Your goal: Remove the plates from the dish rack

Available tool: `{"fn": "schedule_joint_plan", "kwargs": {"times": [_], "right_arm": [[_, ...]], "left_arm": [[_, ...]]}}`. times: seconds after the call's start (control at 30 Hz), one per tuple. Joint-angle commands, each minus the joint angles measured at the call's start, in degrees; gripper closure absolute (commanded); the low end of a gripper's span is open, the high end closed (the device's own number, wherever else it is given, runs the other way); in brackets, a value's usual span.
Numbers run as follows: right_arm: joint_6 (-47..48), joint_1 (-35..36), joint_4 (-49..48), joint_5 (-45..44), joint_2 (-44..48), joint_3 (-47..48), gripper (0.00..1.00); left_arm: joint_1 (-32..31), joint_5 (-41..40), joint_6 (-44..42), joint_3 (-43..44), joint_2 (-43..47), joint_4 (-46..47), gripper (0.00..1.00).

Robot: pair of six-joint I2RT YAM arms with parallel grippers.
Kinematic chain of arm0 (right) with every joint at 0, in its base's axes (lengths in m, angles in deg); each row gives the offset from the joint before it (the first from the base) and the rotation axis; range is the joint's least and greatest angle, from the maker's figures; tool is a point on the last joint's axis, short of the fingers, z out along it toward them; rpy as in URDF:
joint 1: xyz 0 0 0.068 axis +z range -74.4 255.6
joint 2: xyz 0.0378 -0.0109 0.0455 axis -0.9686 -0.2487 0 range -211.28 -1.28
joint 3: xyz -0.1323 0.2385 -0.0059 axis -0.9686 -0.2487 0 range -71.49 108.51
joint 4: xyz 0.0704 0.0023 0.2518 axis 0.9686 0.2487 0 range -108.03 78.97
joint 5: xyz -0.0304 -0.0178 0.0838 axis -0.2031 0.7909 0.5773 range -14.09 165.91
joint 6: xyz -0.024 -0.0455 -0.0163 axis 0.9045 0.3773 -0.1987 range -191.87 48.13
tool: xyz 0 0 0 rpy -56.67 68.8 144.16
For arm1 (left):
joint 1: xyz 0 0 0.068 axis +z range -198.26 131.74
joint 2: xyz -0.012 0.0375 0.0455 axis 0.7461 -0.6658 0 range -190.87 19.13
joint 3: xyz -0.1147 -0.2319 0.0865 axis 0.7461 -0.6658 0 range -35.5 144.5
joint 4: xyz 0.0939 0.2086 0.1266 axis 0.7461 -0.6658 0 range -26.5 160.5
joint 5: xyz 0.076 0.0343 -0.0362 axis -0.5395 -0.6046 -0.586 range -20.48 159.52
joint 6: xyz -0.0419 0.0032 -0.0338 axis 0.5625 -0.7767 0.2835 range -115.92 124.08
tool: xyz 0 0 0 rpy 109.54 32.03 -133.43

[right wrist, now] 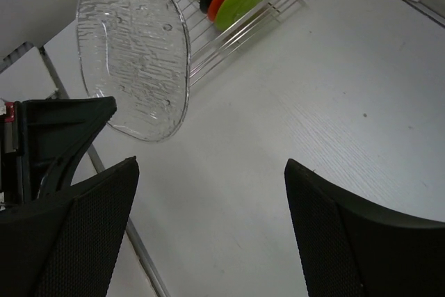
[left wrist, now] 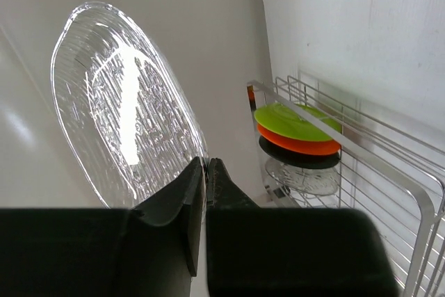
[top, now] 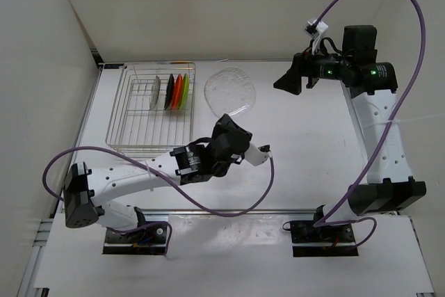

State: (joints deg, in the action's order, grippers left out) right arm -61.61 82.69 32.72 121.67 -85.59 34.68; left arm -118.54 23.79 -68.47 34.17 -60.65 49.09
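Now our left pincer [left wrist: 206, 169] grips the clear plate [top: 231, 90] by its rim, beside the rack [top: 149, 149], probably to pass it to our right pincer; four other plates [top: 179, 91] stand inside; our right pincer [top: 286, 81] hangs open, well apart.

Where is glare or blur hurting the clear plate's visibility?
Left wrist: a white glare streak runs down the clear textured oval plate, left fingers blurred. Right wrist: plate texture reads cleanly. Top external: it almost vanishes against the white table.
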Motion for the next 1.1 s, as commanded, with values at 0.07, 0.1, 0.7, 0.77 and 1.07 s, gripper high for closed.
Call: {"fn": "schedule_joint_plan", "kwargs": {"times": [0.07, 0.1, 0.7, 0.77, 1.07], "right_arm": [[5.29, 3.27, 1.11, 5.39, 0.55, -0.69, 0.12], [5.82, 4.58, 1.11, 5.39, 0.55, -0.70, 0.13], [5.38, 10.31, -1.26, -2.34, -1.73, -2.81, 0.46], [4.77, 10.31, -1.26, -2.34, -2.26, -2.81, 0.63], [3.45, 10.31, -2.49, -4.88, -2.26, -3.43, 1.00]], "left_arm": [[-2.93, -1.29, -1.37, 2.58, -0.98, 2.69, 0.89], [-2.93, -1.29, -1.36, 3.53, -1.68, 2.69, 0.89], [-5.66, 0.03, 1.01, 8.20, -5.11, 0.40, 0.89], [-5.66, 0.03, 1.01, 8.20, -5.11, 0.93, 0.89], [-5.66, 0.03, 1.01, 7.15, -5.11, 0.40, 0.89]]}}
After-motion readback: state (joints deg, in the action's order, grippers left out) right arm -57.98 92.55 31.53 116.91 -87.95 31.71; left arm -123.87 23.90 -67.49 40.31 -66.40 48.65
